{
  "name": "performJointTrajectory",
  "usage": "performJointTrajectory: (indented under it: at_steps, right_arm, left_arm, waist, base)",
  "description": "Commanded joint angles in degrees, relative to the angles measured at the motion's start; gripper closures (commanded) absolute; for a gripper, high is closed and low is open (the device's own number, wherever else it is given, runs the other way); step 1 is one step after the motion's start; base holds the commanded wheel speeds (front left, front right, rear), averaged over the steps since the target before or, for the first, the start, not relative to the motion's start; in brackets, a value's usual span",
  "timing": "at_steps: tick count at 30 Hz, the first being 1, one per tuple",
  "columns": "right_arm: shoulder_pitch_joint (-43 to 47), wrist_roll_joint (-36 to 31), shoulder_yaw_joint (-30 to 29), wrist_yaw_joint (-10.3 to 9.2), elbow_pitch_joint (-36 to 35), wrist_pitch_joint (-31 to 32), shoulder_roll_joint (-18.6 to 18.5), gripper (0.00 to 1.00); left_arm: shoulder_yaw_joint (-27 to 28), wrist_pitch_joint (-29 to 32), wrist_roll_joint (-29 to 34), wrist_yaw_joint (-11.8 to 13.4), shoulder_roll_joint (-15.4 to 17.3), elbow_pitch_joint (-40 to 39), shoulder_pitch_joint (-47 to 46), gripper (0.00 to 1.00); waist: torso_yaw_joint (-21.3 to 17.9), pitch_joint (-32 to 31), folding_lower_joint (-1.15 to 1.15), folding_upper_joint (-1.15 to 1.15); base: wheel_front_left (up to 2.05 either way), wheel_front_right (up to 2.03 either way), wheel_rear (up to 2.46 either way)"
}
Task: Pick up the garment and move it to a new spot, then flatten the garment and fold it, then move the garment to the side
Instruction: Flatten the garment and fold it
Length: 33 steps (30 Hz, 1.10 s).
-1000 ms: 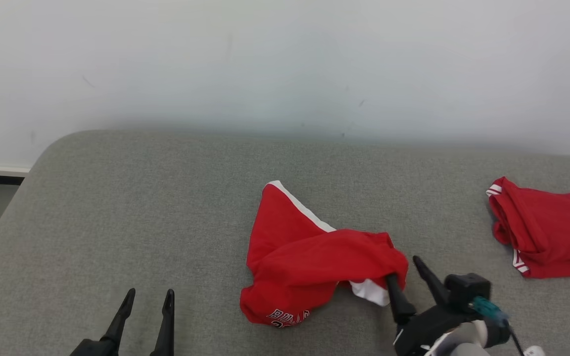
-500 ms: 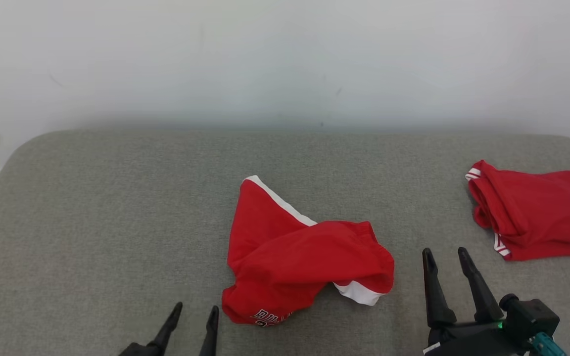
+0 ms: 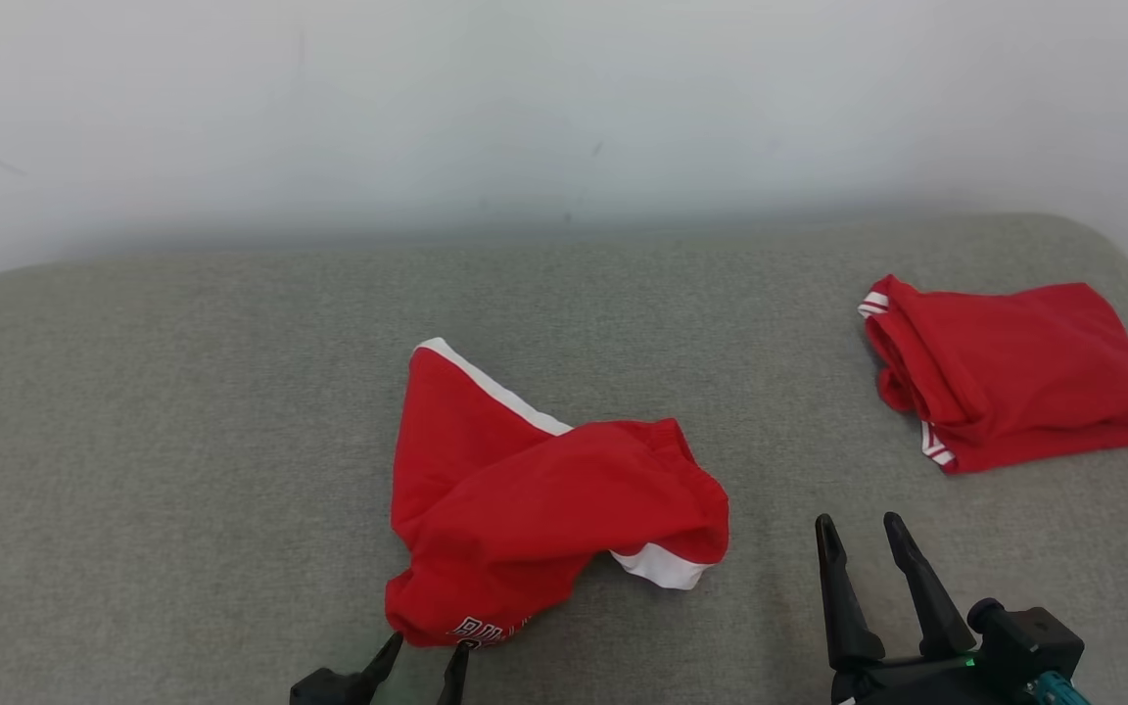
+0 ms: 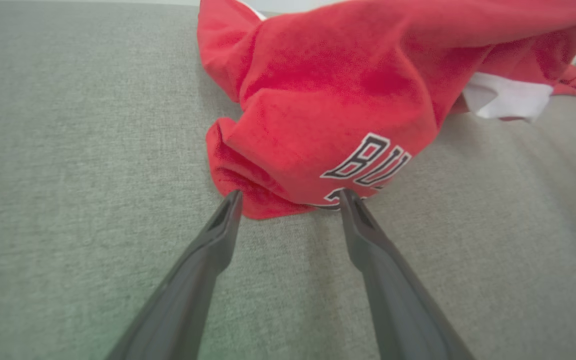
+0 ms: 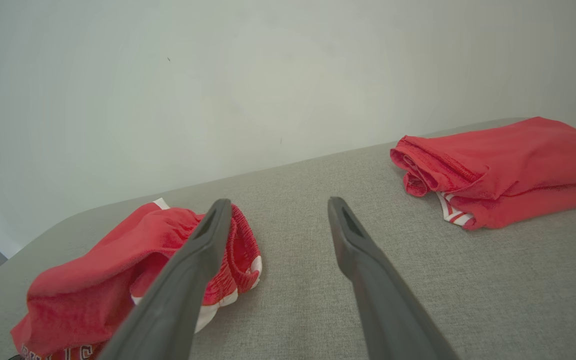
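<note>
We see the red shorts (image 3: 544, 509) crumpled in a heap on the grey fabric surface (image 3: 182, 411). There is white trim along one edge and black-and-white lettering on the lobe nearest us. The left fingers (image 3: 383, 658) are spread and pinch nothing. Their tips sit at the shorts' near edge, one on each side of the lettered fold (image 4: 368, 160); we can't tell whether they touch it. The right fingers (image 3: 838, 597) are also spread and empty, just right of the shorts and clear of the cloth. A folded red garment (image 3: 1014, 372) lies well to the right of the shorts and farther back. A white wall (image 3: 564, 98) stands behind the shorts.
</note>
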Motion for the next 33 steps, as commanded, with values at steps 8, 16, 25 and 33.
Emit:
performJointTrajectory:
  at_steps: [8,16,25,33]
  right_arm:
    - [-1.1,-0.1,0.1,-0.15,0.6,0.0,0.0,0.0]
    - [-0.7,0.1,-0.4,-0.15,1.1,0.0,0.0,0.0]
    - [1.8,1.1,-1.9,-0.15,0.8,0.0,0.0,0.0]
    - [2.7,1.5,-2.9,-0.15,0.4,0.0,0.0,0.0]
  left_arm:
    - [-2.4,-0.2,-1.7,0.1,0.4,8.0,-6.2,0.0]
    - [-2.2,-0.2,-1.4,0.1,0.9,10.6,-7.0,1.0]
    - [-5.1,-0.2,-1.2,0.1,5.6,0.2,-0.4,1.0]
    - [-3.0,-0.1,-2.0,0.9,7.3,-9.5,6.4,1.0]
  waist:
    - [-2.2,1.4,0.0,0.0]
    - [-0.8,0.3,0.0,0.0]
    - [3.3,-2.4,0.0,0.0]
    - [6.7,-2.9,0.0,0.0]
  base:
    - [0.0,0.0,0.0]
    - [0.0,0.0,0.0]
    - [0.0,0.0,0.0]
    - [0.0,0.0,0.0]
